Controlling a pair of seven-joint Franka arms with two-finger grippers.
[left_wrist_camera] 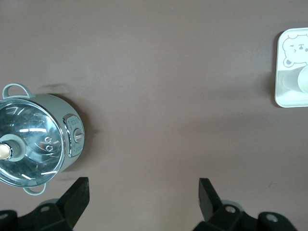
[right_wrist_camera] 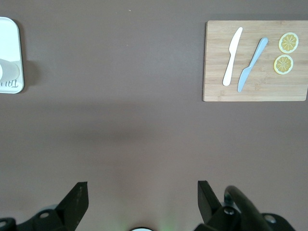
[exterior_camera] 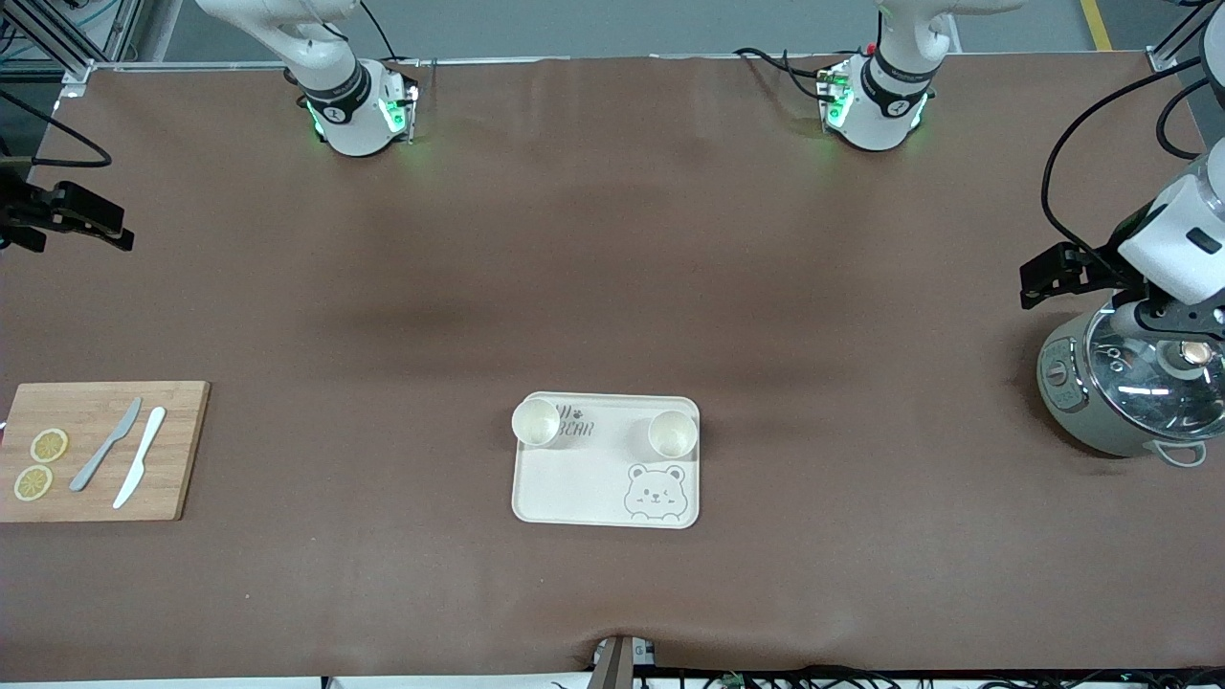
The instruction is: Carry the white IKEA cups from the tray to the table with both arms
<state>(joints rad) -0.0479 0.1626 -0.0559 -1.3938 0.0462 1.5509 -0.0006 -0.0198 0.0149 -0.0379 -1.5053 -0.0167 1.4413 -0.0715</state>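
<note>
Two white IKEA cups stand upright on the bear-printed tray (exterior_camera: 574,488), along its edge farther from the front camera. One cup (exterior_camera: 536,422) is at the corner toward the right arm's end, the other cup (exterior_camera: 672,433) at the corner toward the left arm's end. My left gripper (exterior_camera: 1041,277) hangs open and empty over the table beside a pot, its fingers spread wide over bare mat (left_wrist_camera: 144,185). My right gripper (exterior_camera: 96,226) hangs open and empty over the table's right-arm end (right_wrist_camera: 143,187). Both are well away from the cups. The tray's edge (left_wrist_camera: 288,98) shows in the left wrist view.
A grey pot with a glass lid (exterior_camera: 1120,392) stands at the left arm's end, also in the left wrist view (left_wrist_camera: 33,139). A wooden cutting board (exterior_camera: 172,450) at the right arm's end carries two knives and two lemon slices, and shows too in the right wrist view (right_wrist_camera: 216,91).
</note>
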